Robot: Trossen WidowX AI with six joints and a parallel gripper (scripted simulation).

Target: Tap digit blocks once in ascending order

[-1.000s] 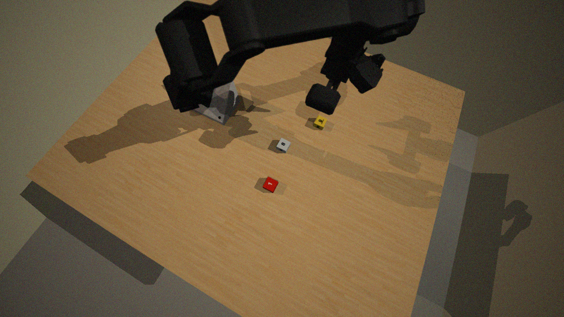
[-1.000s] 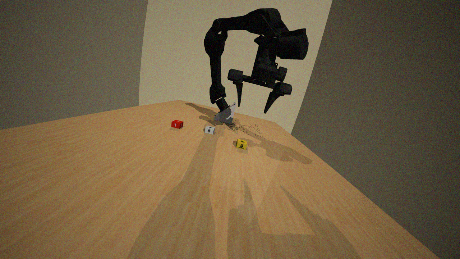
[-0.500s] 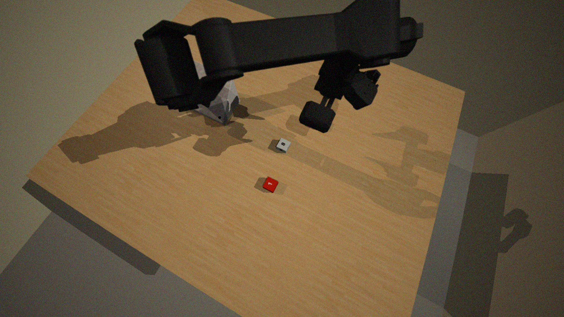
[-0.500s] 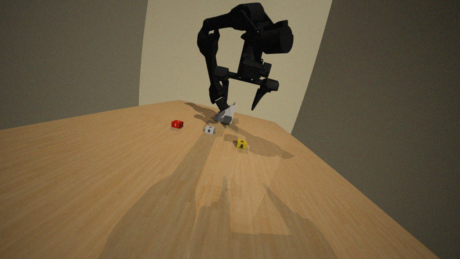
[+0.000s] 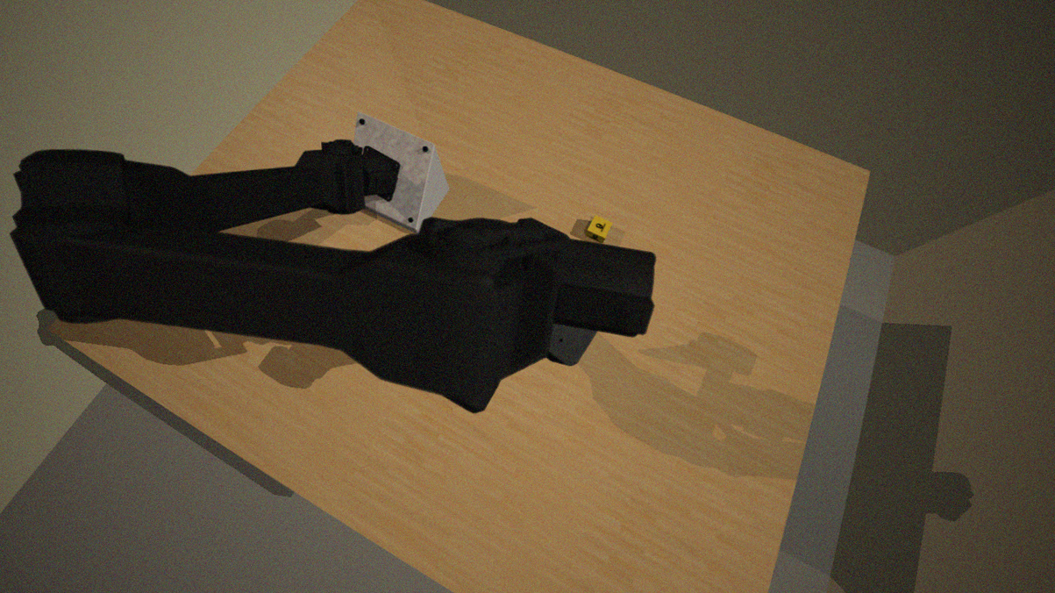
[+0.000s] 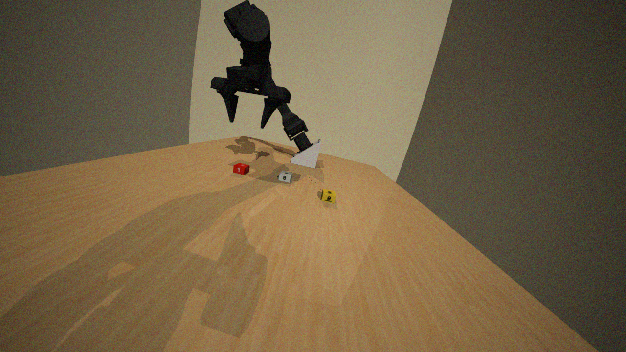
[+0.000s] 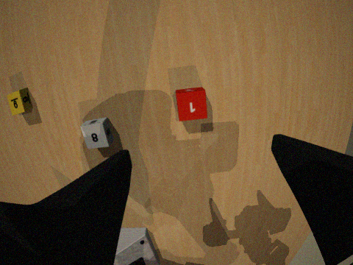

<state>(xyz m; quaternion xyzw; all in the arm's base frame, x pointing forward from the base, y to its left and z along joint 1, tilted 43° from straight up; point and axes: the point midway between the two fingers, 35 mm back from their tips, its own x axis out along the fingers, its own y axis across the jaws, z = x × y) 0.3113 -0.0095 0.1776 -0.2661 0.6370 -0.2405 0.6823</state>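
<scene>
Pincer (image 6: pixel 247 116) agape above red block (image 6: pixel 241 168)

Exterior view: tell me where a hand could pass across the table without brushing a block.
Bare wood spans the near half, from the yellow block to the front edge. Crowded: the far strip where the red block, grey block and arm's base sit, under the open gripper.

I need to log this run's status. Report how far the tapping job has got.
Nothing shows any tap done: the red 1 block, grey 8 block and yellow 9 block all sit apart on the table. In hand: the gripper hangs open and empty, high above the red block. Left: descend and tap 1, then 8, then 9.
</scene>
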